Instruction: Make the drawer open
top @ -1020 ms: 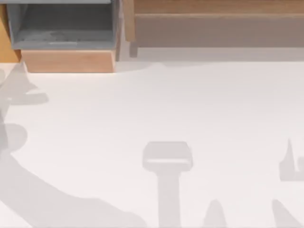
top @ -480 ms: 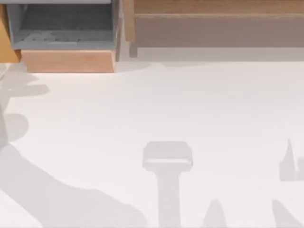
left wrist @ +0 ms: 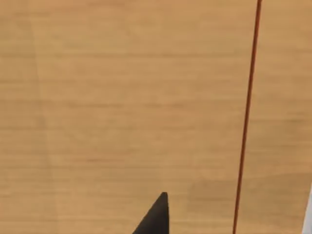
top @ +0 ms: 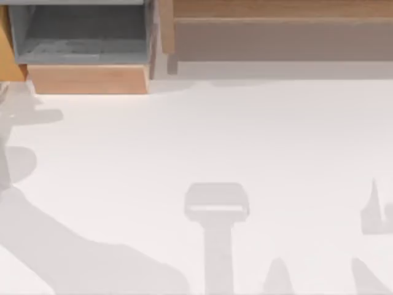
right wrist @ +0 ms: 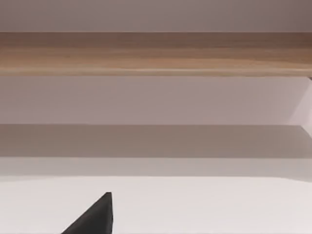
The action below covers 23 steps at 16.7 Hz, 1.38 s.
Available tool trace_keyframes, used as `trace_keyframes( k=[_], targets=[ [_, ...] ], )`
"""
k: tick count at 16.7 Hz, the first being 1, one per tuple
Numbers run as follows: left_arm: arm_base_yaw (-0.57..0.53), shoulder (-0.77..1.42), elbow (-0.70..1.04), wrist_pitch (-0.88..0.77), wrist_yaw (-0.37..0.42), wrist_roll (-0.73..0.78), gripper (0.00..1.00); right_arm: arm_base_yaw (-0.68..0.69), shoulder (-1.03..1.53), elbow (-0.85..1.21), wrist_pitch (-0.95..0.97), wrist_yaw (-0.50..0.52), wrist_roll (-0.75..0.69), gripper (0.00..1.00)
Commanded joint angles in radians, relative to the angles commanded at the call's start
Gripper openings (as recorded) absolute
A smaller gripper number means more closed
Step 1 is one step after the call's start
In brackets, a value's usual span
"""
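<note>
The drawer (top: 7, 58) is an orange-brown wooden piece cut off by the top view's left edge, at the back left of the table. In the left wrist view its wood front (left wrist: 122, 97) sits very close, crossed by a thin dark red seam (left wrist: 246, 122). A black part of my left gripper (left wrist: 157, 217) pokes in right before that wood. My right gripper (right wrist: 95, 217) shows as a black tip over the white table, apart from the drawer and facing a wooden shelf board (right wrist: 156, 53).
A grey-lined box with a paler tan wood front (top: 89, 78) stands just right of the drawer. A long wooden cabinet (top: 282, 31) runs along the back right. The white table (top: 202, 135) carries the arms' shadows at the left and along the front.
The left arm's shadow at the table's left has shifted and flattened slightly. The drawer's visible edge and the grey-lined box look the same.
</note>
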Motion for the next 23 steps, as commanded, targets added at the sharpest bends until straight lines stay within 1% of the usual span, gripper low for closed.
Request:
trace_keyframes(
  k=[6,7,17,19,23],
  targets=[
    [0.000,0.000,0.000,0.000,0.000,0.000,0.02,0.000,0.000,0.000,0.000,0.000,0.000,1.00],
    [0.000,0.000,0.000,0.000,0.000,0.000,0.00,0.000,0.000,0.000,0.000,0.000,0.000,1.00],
    [0.010,-0.004,-0.018,0.005,0.010,-0.005,0.00,0.000,0.000,0.000,0.000,0.000,0.000,1.00],
    [0.025,-0.032,-0.072,0.037,0.024,-0.004,0.00,0.000,0.000,0.000,0.000,0.000,0.000,1.00],
    [0.055,-0.083,-0.236,0.100,0.049,-0.005,0.00,0.000,0.000,0.000,0.000,0.000,0.000,1.00]
  ],
)
